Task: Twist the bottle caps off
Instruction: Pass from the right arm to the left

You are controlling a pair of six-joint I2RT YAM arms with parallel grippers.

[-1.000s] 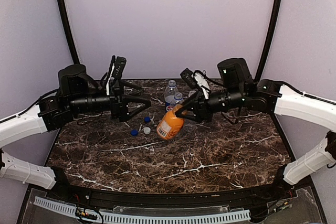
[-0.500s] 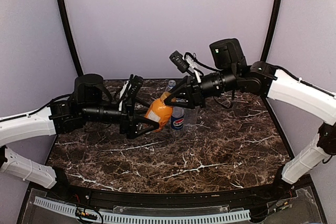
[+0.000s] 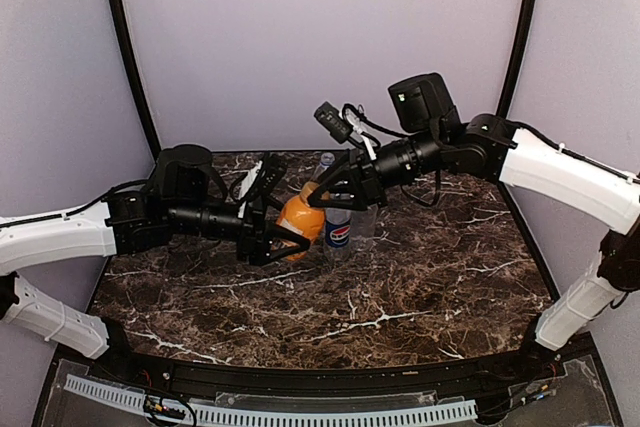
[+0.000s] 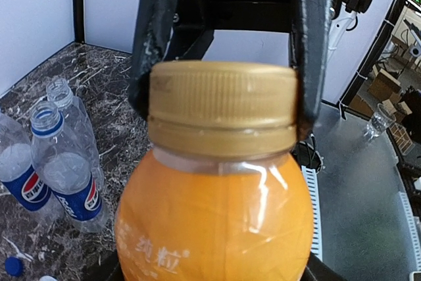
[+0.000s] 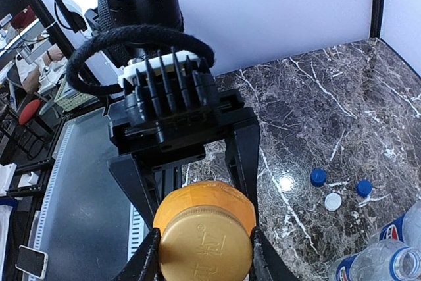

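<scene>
The short orange bottle (image 3: 297, 217) hangs tilted in the air between both arms. My right gripper (image 3: 320, 191) is shut on its gold-orange cap (image 5: 205, 249), one finger on each side (image 4: 222, 106). My left gripper (image 3: 298, 233) has its fingers (image 5: 243, 156) against both sides of the orange body (image 4: 214, 228), shut on it. Three clear bottles stand uncapped behind: a Pepsi one (image 4: 66, 185), another with a blue label (image 4: 16, 176) and an unlabelled one (image 4: 66, 100). Two blue caps (image 5: 318, 176) (image 5: 364, 187) and a white cap (image 5: 333, 201) lie on the table.
The dark marble table (image 3: 400, 297) has a black front rim. The open bottles (image 3: 338, 229) stand just right of and behind the held bottle. A white slotted rail (image 3: 300, 412) runs along the near edge. Purple walls close in the back and sides.
My right gripper lifted the orange bottle off the table by its cap and carried it left. My left gripper came in from the left and closed round the body.
</scene>
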